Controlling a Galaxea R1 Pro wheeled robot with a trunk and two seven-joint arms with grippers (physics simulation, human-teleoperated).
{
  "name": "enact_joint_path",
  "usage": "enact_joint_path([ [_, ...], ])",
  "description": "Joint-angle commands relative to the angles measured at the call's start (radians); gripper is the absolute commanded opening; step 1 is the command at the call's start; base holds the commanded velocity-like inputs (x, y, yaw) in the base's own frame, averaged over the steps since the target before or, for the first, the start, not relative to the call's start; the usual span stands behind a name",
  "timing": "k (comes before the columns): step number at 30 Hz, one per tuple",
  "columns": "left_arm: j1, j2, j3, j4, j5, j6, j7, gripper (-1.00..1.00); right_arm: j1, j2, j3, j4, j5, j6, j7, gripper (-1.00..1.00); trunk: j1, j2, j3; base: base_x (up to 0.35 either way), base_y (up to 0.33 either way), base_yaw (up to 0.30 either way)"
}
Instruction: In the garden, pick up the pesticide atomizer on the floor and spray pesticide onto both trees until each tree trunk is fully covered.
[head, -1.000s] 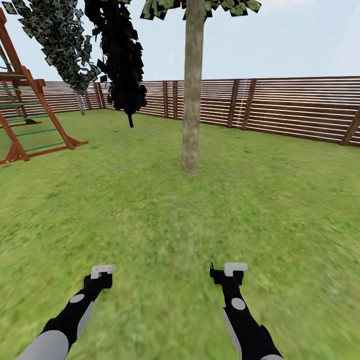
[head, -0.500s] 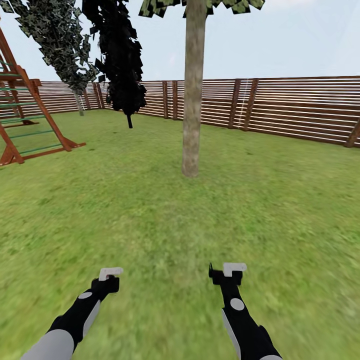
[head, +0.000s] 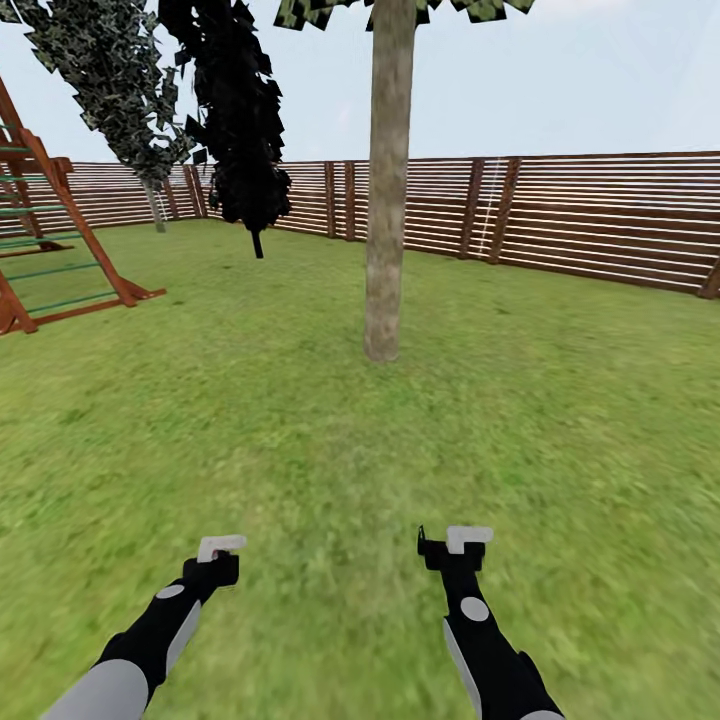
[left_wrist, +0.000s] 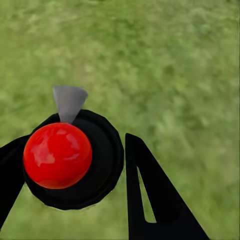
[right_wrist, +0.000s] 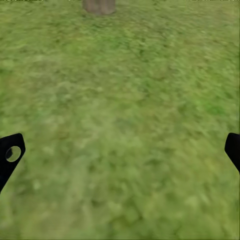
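A reddish-brown wooden climbing frame (head: 60, 240) with green rungs stood at the far left of the head view, its slanted legs planted on the grass. Beyond it, near the back corner, a leaning tree with speckled grey-green foliage (head: 110, 80) rose on a thin pale stem, and just beside it hung a cypress-like tree (head: 240, 120) whose foliage rendered almost solid black over a short dark stem. Above everything stretched a pale blue, hazy sky (head: 600, 80), brightest toward the upper right.
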Motion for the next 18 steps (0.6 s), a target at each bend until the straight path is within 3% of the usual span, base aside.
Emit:
enact_joint_path([
  [1, 0.000, 0.000, 0.000, 0.000, 0.000, 0.000, 0.000, -1.00, 0.000, 0.000, 0.000, 0.000, 0.000, 0.000, 0.000, 1.00, 0.000, 0.000, 0.000, 0.340, 0.000, 0.000],
  [6, 0.000, 0.001, 0.001, 0.000, 0.001, -0.002, -0.003, -1.00, 0.000, 0.000, 0.000, 0.001, 0.000, 0.000, 0.000, 1.00, 0.000, 0.000, 0.000, 0.340, 0.000, 0.000],
  [9, 0.000, -0.002, -0.001, -0.001, 0.034, -0.007, -0.007, -1.00, 0.000, 0.000, 0.003, 0.003, 0.001, 0.000, 0.000, 1.00, 0.000, 0.000, 0.000, 0.340, 0.000, 0.000],
  [14, -0.009, -0.003, -0.003, -0.059, 0.048, 0.005, 0.005, -1.00, 0.000, 0.000, 0.080, 0.006, 0.002, 0.000, -0.002, 1.00, 0.000, 0.000, 0.000, 0.340, 0.000, 0.000],
  [18, 0.002, 0.001, -0.006, -0.072, 0.041, 0.006, 0.006, -1.00, 0.000, 0.000, 0.093, 0.016, 0.002, 0.000, -0.001, 1.00, 0.000, 0.000, 0.000, 0.340, 0.000, 0.000],
])
